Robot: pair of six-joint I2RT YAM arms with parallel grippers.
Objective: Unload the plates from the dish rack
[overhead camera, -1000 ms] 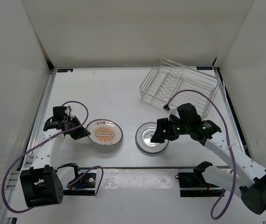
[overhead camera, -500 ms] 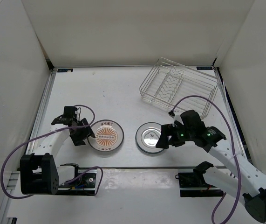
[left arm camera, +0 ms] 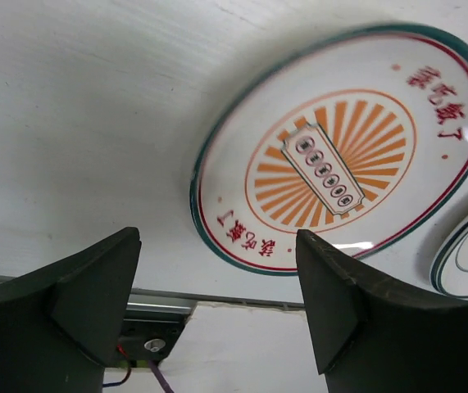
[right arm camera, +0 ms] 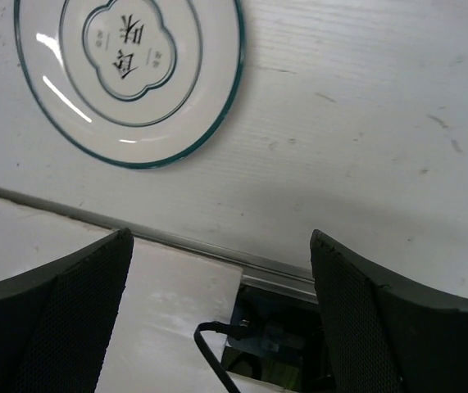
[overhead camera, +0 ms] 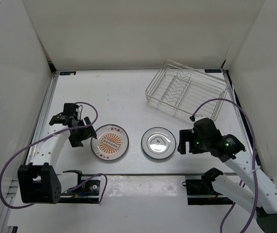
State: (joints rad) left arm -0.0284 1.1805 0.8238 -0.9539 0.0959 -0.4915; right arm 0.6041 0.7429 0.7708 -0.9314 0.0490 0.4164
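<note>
Two plates lie flat on the table. The one with the orange sunburst centre (overhead camera: 110,142) (left arm camera: 344,155) is on the left; the one with ring markings (overhead camera: 158,143) (right arm camera: 131,70) lies to its right. The wire dish rack (overhead camera: 186,93) stands at the back right and no plates show in it. My left gripper (overhead camera: 81,134) (left arm camera: 217,282) is open just left of the sunburst plate, holding nothing. Right of the ringed plate, my right gripper (overhead camera: 183,144) (right arm camera: 221,278) is wide open and empty.
White walls close in the table on three sides. A metal rail (overhead camera: 143,174) runs along the near edge, with the arm bases and cables (overhead camera: 82,186) in front of it. A purple cable (overhead camera: 216,104) loops over the right arm near the rack.
My left gripper opened, let go of the sunburst plate and stayed by its left edge. The right gripper backed away to the right of the ringed plate, still open.
</note>
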